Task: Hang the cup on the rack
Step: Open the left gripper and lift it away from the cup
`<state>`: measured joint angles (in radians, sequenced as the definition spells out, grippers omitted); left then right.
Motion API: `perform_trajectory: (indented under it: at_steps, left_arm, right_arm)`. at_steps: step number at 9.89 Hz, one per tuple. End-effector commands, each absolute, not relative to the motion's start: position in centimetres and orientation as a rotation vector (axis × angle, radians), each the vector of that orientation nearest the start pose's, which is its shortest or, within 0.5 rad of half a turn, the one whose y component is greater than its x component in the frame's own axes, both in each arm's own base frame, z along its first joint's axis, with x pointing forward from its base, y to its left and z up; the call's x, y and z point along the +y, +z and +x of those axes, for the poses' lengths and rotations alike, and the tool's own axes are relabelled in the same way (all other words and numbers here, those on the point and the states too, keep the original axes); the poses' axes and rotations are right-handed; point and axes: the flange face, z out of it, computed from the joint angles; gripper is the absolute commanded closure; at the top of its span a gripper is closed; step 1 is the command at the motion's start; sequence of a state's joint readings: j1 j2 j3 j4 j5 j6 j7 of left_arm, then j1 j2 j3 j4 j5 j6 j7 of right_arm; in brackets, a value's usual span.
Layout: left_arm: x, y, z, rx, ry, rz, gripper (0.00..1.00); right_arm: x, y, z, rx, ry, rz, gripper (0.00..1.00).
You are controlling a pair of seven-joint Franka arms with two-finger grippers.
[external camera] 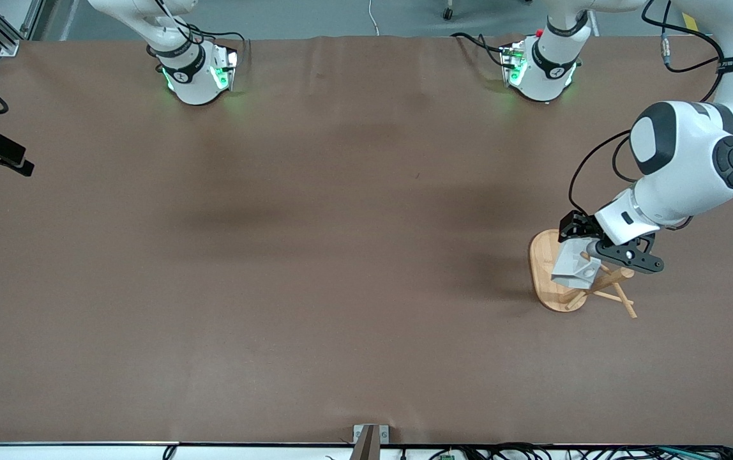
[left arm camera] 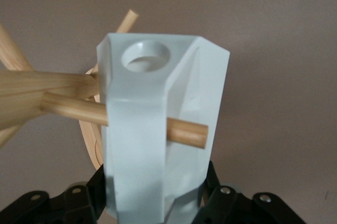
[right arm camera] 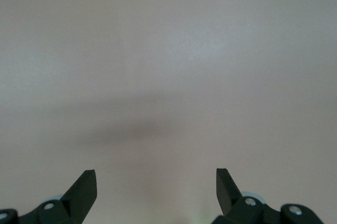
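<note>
From the front, your left gripper is over the rack at the left arm's end of the table, letting go of the cup on a peg. The right arm is seen there with its gripper at the left edge; it waits.

In the left wrist view, the fingers are opening around the cup's body, and a peg passes through the gap between handle and wall, its tip poking out. The post sits just beside the cup.

In the right wrist view, the right gripper is spread wide over the bare table.

You look to be at the hanging step. Next, finish letting go gently and draw off without tugging the cup along the peg.
</note>
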<state>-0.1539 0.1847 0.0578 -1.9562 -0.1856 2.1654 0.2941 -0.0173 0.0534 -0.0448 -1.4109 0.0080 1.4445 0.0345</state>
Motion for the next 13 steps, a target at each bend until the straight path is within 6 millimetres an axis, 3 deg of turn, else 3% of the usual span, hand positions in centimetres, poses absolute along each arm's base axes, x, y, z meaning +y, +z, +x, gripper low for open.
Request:
perform_trajectory:
  at_steps: [1,3,6,10,13]
  left_arm:
    - [-6.1,38.5,60.4,0.452,-0.086,-3.256,0.00]
    - [-6.2,39.2,60.3,0.451,-0.102,-3.259,0.00]
    - [-6.3,42.5,59.7,0.382,-0.139,-3.275,0.00]
    - [-5.7,49.2,57.1,0.249,-0.098,-3.286,0.00]
    - [-7.1,54.5,56.3,0.267,0.036,-3.176,0.00]
  right_arm:
    - [-3.2,66.1,55.0,0.169,0.022,-3.141,0.00]
    - [-3.2,66.2,55.0,0.167,0.022,-3.141,0.00]
    - [-3.3,66.1,55.0,0.169,0.022,-3.141,0.00]
    - [-3.3,66.2,55.1,0.171,0.012,-3.139,0.00]
    - [-3.3,66.2,55.1,0.174,0.010,-3.139,0.00]
